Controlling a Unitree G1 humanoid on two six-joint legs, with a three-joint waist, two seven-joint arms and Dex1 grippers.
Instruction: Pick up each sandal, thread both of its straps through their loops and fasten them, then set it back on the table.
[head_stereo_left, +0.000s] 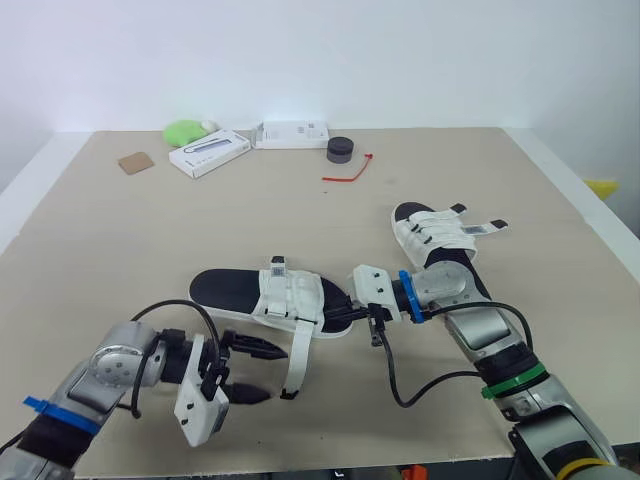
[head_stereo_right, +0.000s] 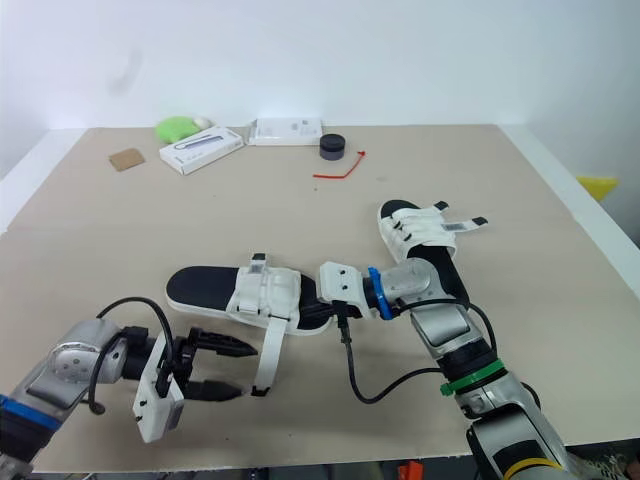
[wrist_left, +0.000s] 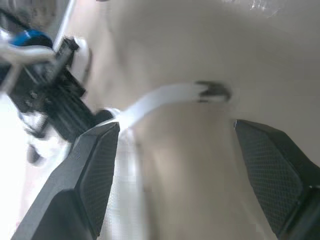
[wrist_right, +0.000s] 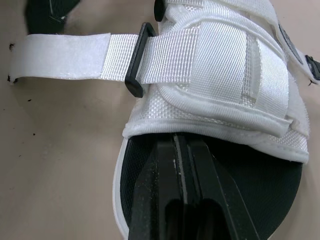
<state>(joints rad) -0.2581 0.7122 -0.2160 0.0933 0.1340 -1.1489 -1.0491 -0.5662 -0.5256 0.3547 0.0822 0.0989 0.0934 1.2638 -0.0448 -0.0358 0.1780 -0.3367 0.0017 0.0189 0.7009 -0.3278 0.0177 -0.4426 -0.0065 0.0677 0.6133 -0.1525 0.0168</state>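
surface: a beige table (head_stereo_left: 100, 240) is standing before a white wall (head_stereo_left: 400, 60)
containers: a long white box (head_stereo_left: 208, 153) and a flat white box (head_stereo_left: 292, 134) are lying shut at the far edge; contents hidden
writing: print on both boxes is showing too small to read
near sandal (head_stereo_left: 270, 295): lying mid-table; its loose strap (head_stereo_left: 300, 355) is trailing toward the front edge
far sandal (head_stereo_left: 440, 240): lying further right, apart
left gripper (head_stereo_left: 272, 374): fingers spread, gripping nothing, hovering just beside the strap's end
right gripper (wrist_right: 181, 145): fingers pressed together, tips resting on the near sandal's black footbed
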